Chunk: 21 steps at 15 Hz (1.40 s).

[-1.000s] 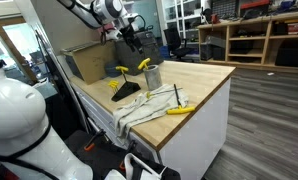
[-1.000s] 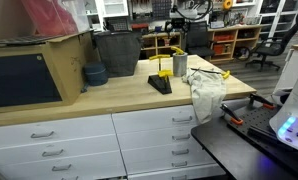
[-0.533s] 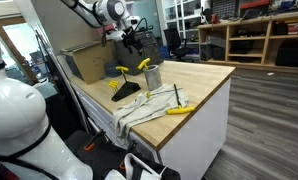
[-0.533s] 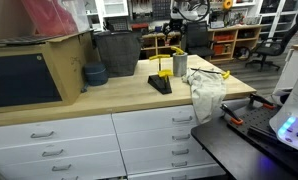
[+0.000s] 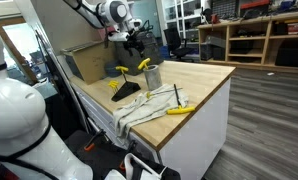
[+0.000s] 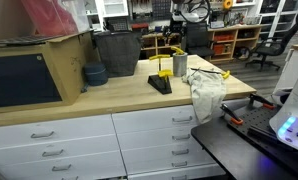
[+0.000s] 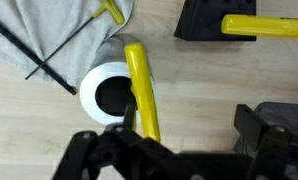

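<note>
Yellow-handled tool (image 7: 141,88): it stands tilted inside the cup (image 7: 107,92), with its handle leaning across the cup's rim on the side facing the black holder (image 7: 201,22). In an exterior view the handle pokes up out of the cup (image 5: 153,77).
Cup: it is upright on the wooden tabletop (image 7: 204,90), near the black holder and just beside the edge of the grey cloth (image 7: 44,35).
End effector (image 7: 184,140): it hovers over the cup with its jaws spread wide apart. Nothing is between them and they touch neither cup nor tool. In an exterior view it hangs well above the tabletop (image 5: 136,40).
Black holder: it carries a second yellow handle (image 7: 264,25) lying across it.
Grey cloth: it is rumpled and drapes over the tabletop's edge (image 6: 205,92). Thin dark rods and a yellow T-handle hex key (image 5: 179,109) lie on it.
</note>
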### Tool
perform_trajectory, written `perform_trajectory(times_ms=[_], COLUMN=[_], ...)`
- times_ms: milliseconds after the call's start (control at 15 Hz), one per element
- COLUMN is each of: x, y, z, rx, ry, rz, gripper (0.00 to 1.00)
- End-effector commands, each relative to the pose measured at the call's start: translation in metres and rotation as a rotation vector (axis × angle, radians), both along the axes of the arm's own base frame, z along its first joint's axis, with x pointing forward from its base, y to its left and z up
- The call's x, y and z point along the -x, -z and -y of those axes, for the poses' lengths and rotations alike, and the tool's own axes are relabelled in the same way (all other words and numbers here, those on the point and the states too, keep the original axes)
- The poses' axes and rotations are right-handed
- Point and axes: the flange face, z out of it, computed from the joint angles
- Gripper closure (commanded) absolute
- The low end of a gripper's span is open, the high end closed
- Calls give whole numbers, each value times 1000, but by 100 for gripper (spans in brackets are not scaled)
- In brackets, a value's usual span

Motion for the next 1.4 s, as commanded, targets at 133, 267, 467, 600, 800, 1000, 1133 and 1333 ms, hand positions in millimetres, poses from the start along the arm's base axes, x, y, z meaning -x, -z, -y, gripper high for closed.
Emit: perform_trajectory(times_ms=[133, 267, 467, 600, 800, 1000, 1133, 1333], x=[-6, -7, -8, -10, -12, -13, -14, -15], y=[-1, 2, 11, 18, 28, 36, 39, 42], z=[5, 7, 14, 19, 28, 31, 29, 26], rx=[10, 13, 33, 51, 84, 104, 111, 113], ry=[-41, -35, -9, -2, 1, -2, -6, -2], rz=[-26, -33, -50, -63, -83, -102, -112, -123], gripper=[0, 0, 0, 0, 0, 28, 36, 59])
